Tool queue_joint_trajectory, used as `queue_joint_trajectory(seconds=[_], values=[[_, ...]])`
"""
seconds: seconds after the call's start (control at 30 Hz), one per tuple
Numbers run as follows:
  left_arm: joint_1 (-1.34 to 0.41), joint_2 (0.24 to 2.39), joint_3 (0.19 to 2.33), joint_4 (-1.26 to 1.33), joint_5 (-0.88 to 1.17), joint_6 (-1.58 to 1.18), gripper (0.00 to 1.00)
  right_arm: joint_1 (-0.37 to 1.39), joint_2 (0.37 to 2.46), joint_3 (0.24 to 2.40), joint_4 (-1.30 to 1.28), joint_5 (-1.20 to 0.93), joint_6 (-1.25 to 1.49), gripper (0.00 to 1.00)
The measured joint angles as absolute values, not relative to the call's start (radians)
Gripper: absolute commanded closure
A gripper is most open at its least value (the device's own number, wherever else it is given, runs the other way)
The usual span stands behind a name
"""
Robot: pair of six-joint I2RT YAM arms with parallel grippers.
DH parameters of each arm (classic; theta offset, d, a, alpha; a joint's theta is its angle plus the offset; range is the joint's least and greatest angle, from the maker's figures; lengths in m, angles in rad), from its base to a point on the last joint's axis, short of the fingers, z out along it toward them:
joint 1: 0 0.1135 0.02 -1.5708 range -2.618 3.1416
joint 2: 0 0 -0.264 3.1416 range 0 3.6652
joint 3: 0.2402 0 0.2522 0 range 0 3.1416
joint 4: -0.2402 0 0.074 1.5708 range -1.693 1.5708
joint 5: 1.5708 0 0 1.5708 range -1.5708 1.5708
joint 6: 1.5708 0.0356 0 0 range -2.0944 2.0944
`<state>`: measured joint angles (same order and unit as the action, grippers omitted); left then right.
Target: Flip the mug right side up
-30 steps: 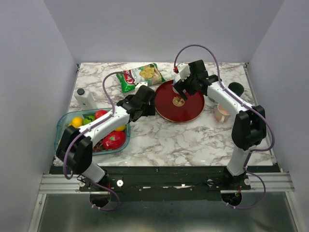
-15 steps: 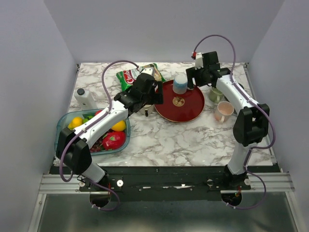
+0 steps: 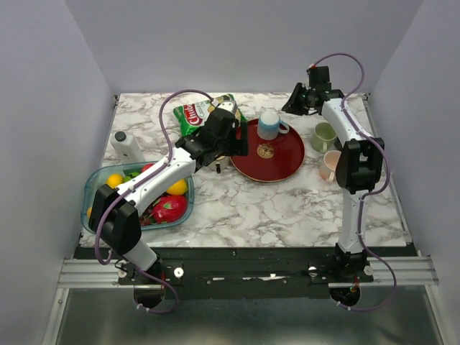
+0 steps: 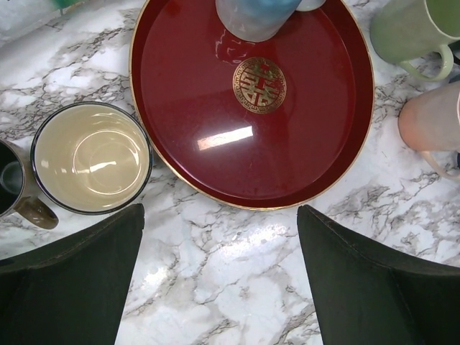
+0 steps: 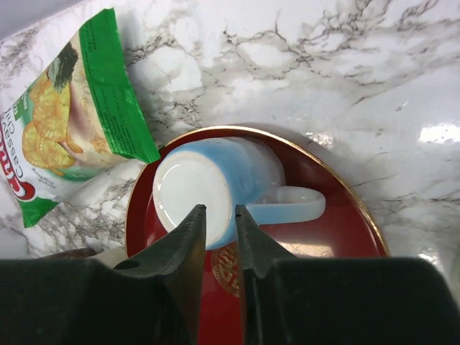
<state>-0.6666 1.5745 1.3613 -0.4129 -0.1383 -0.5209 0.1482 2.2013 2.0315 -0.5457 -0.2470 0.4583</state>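
Mug point(image 3: 270, 123) is sitting base-up at the far edge of the red tray point(image 3: 277, 159), handle pointing right. Right pincer point(image 5: 218, 212) is hovering far-right of it, nearly closed and empty; left pincer point(image 4: 219, 212) is hanging wide open.

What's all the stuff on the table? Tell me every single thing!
Tray: one, dark red, middle of the table.
Blue mug: one, on the tray's far part.
Green mug: one, right of the tray.
Pink mug: one, just nearer than the green one.
Cream cup: one, dark rim, left of the tray.
Dark mug: one, beside the cream cup.
Chip bag: one, green, far side.
White bottle: one, left side.
Fruit bin: one, bluish, near left; red, yellow, green fruit.
Left gripper: open, empty.
Right gripper: nearly closed, empty.
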Motion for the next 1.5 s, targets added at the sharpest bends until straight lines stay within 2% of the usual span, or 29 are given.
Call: queue_joint_trajectory(seconds=[0.33, 1.03, 1.2, 1.37, 1.5], values=[[-0.668, 1.575, 1.331, -0.413, -0.129, -0.521, 0.05, 0.137, 2.318, 2.112, -0.58, -0.295, 0.623, 0.76], [-0.668, 1.558, 1.27, -0.416, -0.126, -0.521, 0.04, 0.144, 2.319, 2.071, -0.578, -0.259, 0.841, 0.77], [-0.668, 1.541, 1.263, -0.417, -0.126, -0.521, 0.04, 0.154, 2.262, 1.986, -0.566, -0.251, 0.873, 0.78], [-0.668, 1.531, 1.245, -0.414, -0.126, -0.522, 0.04, 0.181, 2.176, 1.859, -0.537, -0.247, 0.9, 0.84], [-0.668, 1.518, 1.219, -0.413, -0.126, -0.524, 0.04, 0.205, 2.11, 1.76, -0.509, -0.239, 0.916, 0.85]])
